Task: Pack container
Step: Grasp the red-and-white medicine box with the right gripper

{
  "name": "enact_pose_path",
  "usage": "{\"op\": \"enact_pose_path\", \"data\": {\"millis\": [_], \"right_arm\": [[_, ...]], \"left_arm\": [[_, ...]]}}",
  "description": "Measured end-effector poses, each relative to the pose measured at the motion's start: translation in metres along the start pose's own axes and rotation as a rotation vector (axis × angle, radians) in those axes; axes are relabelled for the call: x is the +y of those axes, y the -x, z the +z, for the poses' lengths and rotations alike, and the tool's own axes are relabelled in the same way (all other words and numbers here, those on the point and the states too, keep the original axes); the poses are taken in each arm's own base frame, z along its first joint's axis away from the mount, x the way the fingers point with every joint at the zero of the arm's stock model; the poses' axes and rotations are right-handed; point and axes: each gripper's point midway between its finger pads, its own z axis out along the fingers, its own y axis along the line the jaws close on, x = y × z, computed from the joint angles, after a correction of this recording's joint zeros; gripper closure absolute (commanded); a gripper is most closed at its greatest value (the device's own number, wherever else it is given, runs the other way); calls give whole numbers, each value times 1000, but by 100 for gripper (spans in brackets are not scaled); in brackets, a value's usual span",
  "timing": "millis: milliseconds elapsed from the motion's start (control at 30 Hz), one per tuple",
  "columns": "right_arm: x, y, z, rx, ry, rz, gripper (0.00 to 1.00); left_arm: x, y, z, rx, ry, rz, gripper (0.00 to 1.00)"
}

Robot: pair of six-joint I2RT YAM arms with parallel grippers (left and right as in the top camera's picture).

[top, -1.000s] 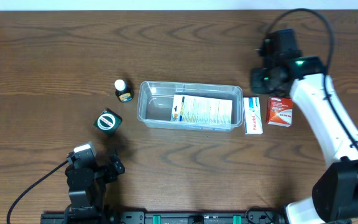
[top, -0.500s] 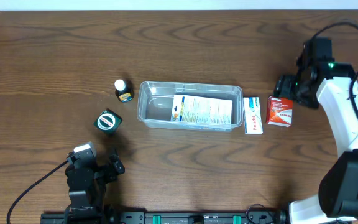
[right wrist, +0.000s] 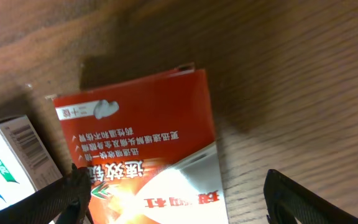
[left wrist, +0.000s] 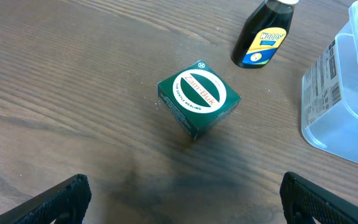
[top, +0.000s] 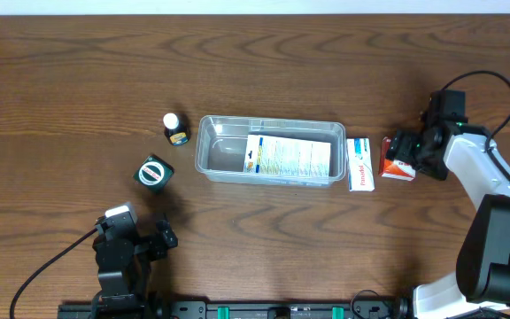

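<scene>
**One item packed, four left on the table**

One white printed box [top: 289,157] lay inside the container [top: 220,155], which sat at the centre of the overhead frame; the box filled its right part and the left part was bare. Just right of the container lay a narrow white box [top: 360,164], and right of that a red box [top: 397,163]. Left of the container stood a small dark bottle [top: 176,129], with a green box [top: 154,172] below it, a little apart.

At mid right, the right claw [top: 407,152] hung over the red box. In its wrist view its fingers stood wide apart, one at each lower corner, with the red box between them and not yet gripped. The left claw [left wrist: 182,196], low in the overhead frame's left, was also spread apart, empty and facing the green box.

By my reading the packing was at an early stage: one item in, four to go, and the red box looked like the next pick.
</scene>
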Motion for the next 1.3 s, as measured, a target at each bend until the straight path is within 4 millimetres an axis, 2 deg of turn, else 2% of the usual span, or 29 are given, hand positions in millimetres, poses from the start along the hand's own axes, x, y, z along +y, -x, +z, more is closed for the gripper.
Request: {"op": "enact_pose_path", "data": {"millis": [167,233,367,433,467,500,533,633,900,967,1133,1300], "right_arm": [[6,3,6,-32,38,0,43],[7,5,7,-46,47,5,47],[8,7,9,-59,52,6,43],[8,6,10,-61,53,10,33],[8,6,10,-62,54,10,19],[8,5,10,-62,54,12,15],[7,5,11,-61,53,14,16],[8,3,11,-59,61,12,30],[11,3,12,-66,78,14,32],[11,3,12,-66,79,14,31],[10,2,12,-63,79,22,15],[15,-1,13,-53,106,0,13]], "left_arm": [[0,0,0,0,0,0,2],[0,0,0,0,0,0,2],[0,0,0,0,0,0,2],[0,0,0,0,0,0,2],[0,0,0,0,0,0,2],[0,0,0,0,0,0,2],[0,0,0,0,0,0,2],[0,0,0,0,0,0,2],[0,0,0,0,0,0,2],[0,0,0,0,0,0,2],[0,0,0,0,0,0,2],[0,0,0,0,0,0,2]]}}
